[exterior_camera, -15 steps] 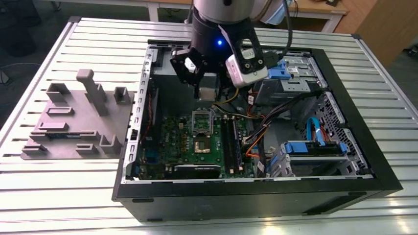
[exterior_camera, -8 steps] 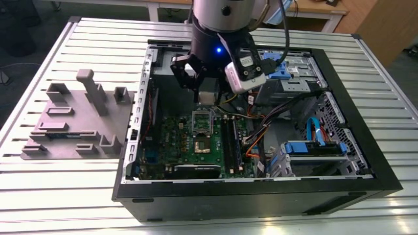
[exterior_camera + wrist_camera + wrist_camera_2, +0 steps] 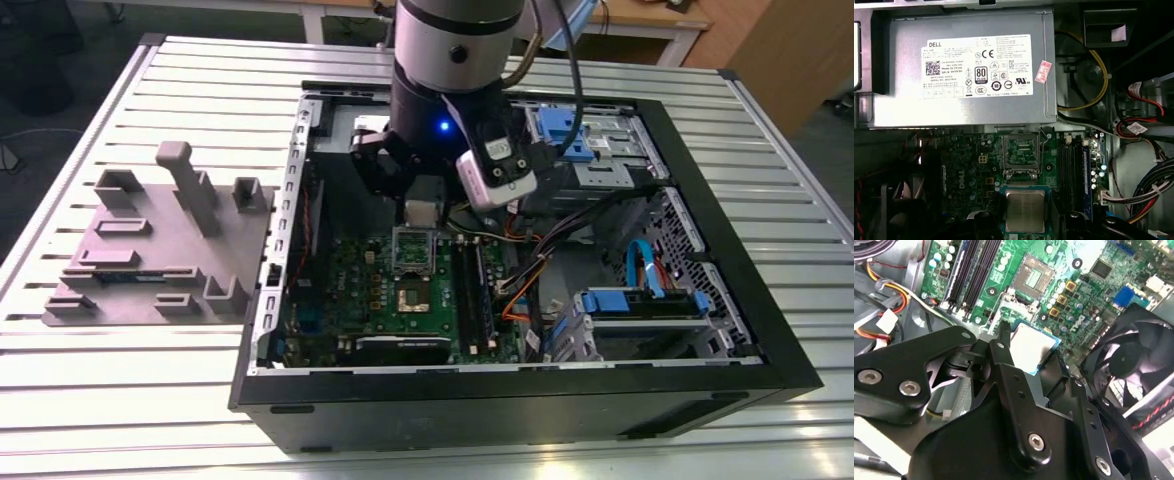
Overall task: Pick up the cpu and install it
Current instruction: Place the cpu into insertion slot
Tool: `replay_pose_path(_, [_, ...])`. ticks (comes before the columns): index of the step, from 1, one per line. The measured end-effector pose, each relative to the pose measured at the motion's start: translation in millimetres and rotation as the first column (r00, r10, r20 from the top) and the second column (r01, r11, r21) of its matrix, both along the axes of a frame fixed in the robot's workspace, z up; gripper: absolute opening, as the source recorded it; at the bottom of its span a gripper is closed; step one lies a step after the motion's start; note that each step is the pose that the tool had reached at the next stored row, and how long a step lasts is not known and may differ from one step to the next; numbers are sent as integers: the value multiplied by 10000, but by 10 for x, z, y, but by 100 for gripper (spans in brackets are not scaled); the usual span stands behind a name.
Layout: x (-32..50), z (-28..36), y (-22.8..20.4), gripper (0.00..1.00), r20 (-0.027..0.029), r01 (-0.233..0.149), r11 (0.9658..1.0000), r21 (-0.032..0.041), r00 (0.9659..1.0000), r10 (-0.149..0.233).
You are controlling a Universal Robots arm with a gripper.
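Observation:
The cpu point(image 3: 1035, 346), a small square chip with a silvery top and a green rim, hangs above the green motherboard point(image 3: 1089, 295). My gripper point(image 3: 1032, 349) is shut on it, with a black finger point(image 3: 1002, 347) at each side. In the first wrist view the cpu point(image 3: 1025, 210) sits just short of the open socket point(image 3: 1021, 151), whose metal frame is lifted. The socket point(image 3: 1037, 273) also shows in the second wrist view, uncovered. In the exterior view my gripper point(image 3: 420, 208) reaches down into the open computer case point(image 3: 747, 300), above the socket point(image 3: 416, 296).
A big grey metal box with a white label point(image 3: 969, 70) lies past the socket. Memory slots point(image 3: 971, 270) and coloured cables point(image 3: 889, 295) flank one side, a black fan point(image 3: 1129, 360) the other. A grey fixture plate point(image 3: 160, 240) lies outside the case at the exterior view's left.

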State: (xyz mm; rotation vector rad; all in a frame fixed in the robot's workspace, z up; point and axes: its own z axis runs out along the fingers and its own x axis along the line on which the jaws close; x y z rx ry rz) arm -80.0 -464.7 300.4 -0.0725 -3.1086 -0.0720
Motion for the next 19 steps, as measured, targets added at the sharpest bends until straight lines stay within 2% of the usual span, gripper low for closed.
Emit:
replay_pose_path(3, [-1,-55,-15,47,-2,-62,10000,3,10000,62])
replay_pose_path(6, [-3,-80,-16,47,56,-147,9999,2,9999,147])
replay_pose_path(9, [-9,-112,-16,47,79,-318,9995,0,9995,318])
replay_pose_path(12, [-13,-161,-17,47,83,-456,9990,0,9989,456])
replay_pose_path(19, [-14,-288,-18,47,84,-504,9987,2,9987,504])
